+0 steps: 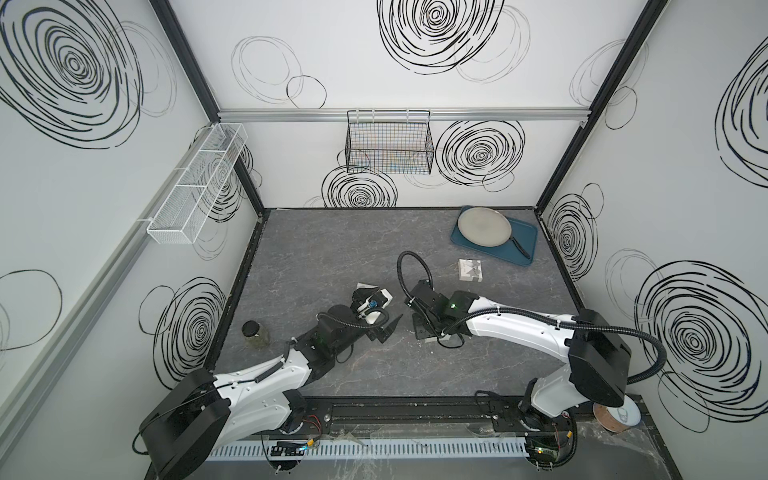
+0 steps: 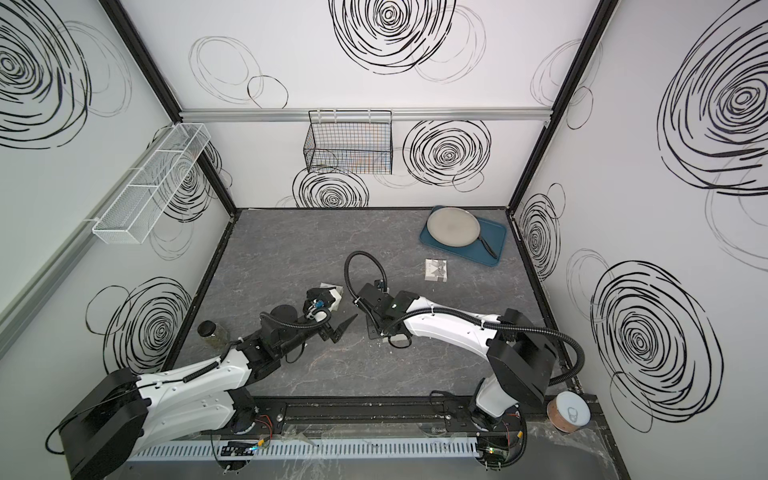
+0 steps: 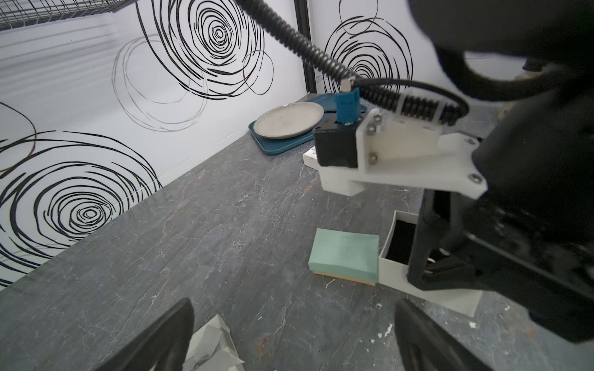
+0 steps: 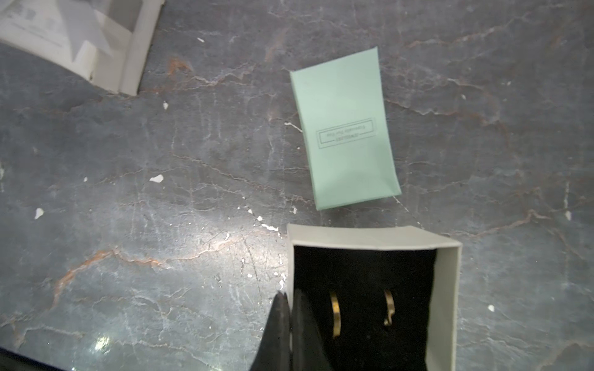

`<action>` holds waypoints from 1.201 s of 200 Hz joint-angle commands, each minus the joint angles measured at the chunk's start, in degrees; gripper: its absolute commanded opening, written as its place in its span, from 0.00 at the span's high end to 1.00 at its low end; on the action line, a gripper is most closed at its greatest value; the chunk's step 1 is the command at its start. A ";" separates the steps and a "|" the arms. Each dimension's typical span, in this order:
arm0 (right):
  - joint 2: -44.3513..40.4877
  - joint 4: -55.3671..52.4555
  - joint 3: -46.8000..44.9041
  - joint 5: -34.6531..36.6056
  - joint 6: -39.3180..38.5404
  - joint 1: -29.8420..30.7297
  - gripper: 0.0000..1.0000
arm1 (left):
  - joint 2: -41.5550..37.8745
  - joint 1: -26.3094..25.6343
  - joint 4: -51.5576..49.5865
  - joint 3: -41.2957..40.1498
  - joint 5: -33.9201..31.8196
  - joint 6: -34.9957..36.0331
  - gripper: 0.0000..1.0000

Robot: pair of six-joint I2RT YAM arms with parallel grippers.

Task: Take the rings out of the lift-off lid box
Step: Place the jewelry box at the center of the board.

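Nearest the base, the left gripper (image 3: 294,303) hangs over the grey table (image 1: 332,249) with its two black fingers spread wide and nothing between them; a pale box lid with a grey ribbon print lies just under it. Off to that arm's outer side, near the table's edge, stands a dark-lidded jar (image 1: 254,332). Just beyond the left claw, the right gripper (image 4: 290,300) is pressed together on one side wall of the lift-off lid box (image 4: 369,237), one finger outside the wall and one inside against the black lining. The box stands open with no lid on it, and the rings (image 4: 336,316) are inside: two gold-coloured ones show, standing on edge side by side in the dark padding; whether more lie there I cannot tell. In both top views the box is hidden under the right arm's wrist. Just past the box, apart from it, a mint-green card (image 4: 345,128) with a small printed frame lies flat on the table. Farther on is a white patterned box (image 1: 469,270), and behind it, near the back right corner, a teal tray (image 1: 525,232) carries a round grey dish (image 1: 484,226). On the back wall hangs a black wire basket (image 1: 388,143), and on the left wall a white mesh one (image 1: 195,183).
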 commanded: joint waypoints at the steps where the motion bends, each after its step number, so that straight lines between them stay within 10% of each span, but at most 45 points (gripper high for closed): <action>1: 2.39 -0.26 0.05 1.61 3.26 1.27 1.00 | -0.79 -0.08 1.29 0.04 -0.18 0.00 0.00; 207: 18.26 7.61 8.02 1.22 -1.72 -3.46 1.00 | -1.70 1.04 1.94 -0.68 -1.12 1.43 0.00; 240: 14.94 6.78 7.82 0.71 -2.26 -3.37 0.70 | -1.70 1.06 2.17 -0.80 -0.80 0.10 0.00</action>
